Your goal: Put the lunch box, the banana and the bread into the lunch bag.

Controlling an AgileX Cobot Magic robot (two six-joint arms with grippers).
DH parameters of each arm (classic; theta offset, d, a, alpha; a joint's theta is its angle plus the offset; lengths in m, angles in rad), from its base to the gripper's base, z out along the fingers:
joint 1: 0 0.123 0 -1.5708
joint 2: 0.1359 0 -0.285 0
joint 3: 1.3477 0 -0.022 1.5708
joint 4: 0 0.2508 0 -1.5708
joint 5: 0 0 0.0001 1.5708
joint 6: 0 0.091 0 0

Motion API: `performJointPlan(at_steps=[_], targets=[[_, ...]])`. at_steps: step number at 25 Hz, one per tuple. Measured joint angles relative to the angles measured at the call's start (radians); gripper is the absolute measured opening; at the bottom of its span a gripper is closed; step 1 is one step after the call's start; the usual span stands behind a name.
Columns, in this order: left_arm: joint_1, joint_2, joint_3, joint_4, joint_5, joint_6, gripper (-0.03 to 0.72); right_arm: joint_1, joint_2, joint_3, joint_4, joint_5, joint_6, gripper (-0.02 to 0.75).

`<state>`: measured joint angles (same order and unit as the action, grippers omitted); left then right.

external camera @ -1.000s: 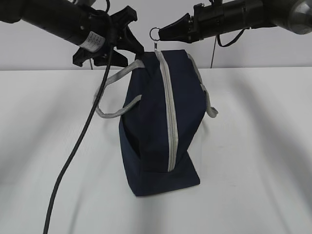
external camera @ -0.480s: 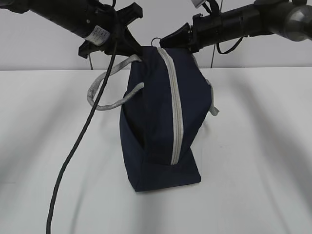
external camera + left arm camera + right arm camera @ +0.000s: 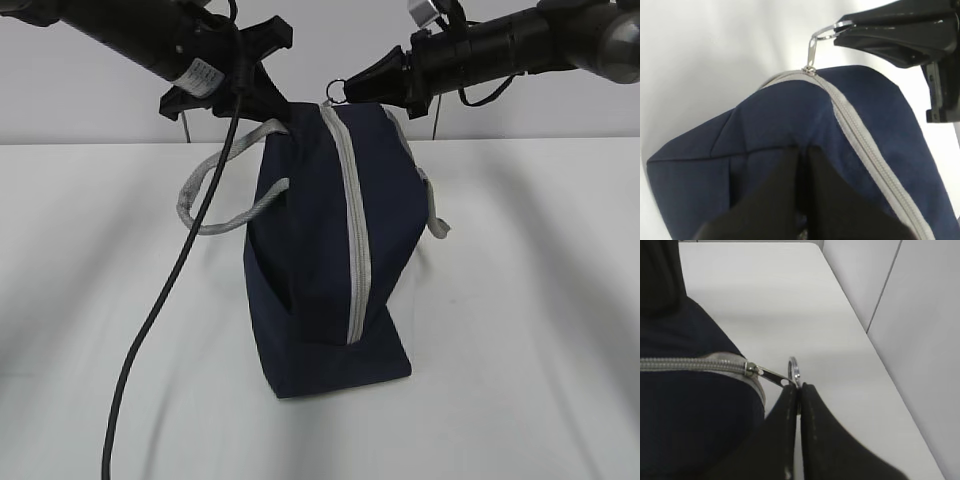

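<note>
Exterior view: the lunch bag [image 3: 330, 250] stands zipped on the table [image 3: 520, 300], left gripper [image 3: 268, 100] pinching its navy fabric, right gripper [image 3: 352, 88] clamped on the ring pull [image 3: 794, 371] (arm label [image 3: 203, 72] illegible).

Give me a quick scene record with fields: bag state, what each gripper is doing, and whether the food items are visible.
bag: navy lunch bag standing on the white table, zipper closed
left gripper: shut, pinching the bag's navy fabric near the top
right gripper: shut on the metal ring pull at the zipper's end
lunch box, banana, bread: not visible in any view
</note>
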<state>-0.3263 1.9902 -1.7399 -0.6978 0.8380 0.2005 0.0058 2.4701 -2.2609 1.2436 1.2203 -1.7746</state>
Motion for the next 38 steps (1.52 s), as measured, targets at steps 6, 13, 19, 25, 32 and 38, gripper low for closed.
performJointPlan(at_steps=[6,13,19,25,32,38], targets=[[-0.006,0.0,-0.001,0.004,0.011,0.044,0.012,0.0,0.019,0.0,0.012,0.0,-0.076,0.0],[-0.027,0.0,-0.001,0.009,0.007,0.077,0.012,0.0,0.065,0.0,0.122,0.002,-0.09,0.0],[-0.039,0.0,-0.001,0.011,0.004,0.091,0.012,0.0,0.087,0.0,0.137,0.004,-0.09,0.0],[-0.039,0.0,-0.001,0.014,0.004,0.092,0.012,-0.001,0.087,0.0,0.154,0.004,-0.082,0.0],[-0.039,0.0,-0.003,0.014,0.004,0.097,0.012,-0.001,0.087,0.0,0.163,0.004,-0.076,0.0],[-0.039,0.001,-0.033,0.02,0.025,0.148,0.011,-0.001,0.089,0.0,0.174,0.004,-0.076,0.0]])
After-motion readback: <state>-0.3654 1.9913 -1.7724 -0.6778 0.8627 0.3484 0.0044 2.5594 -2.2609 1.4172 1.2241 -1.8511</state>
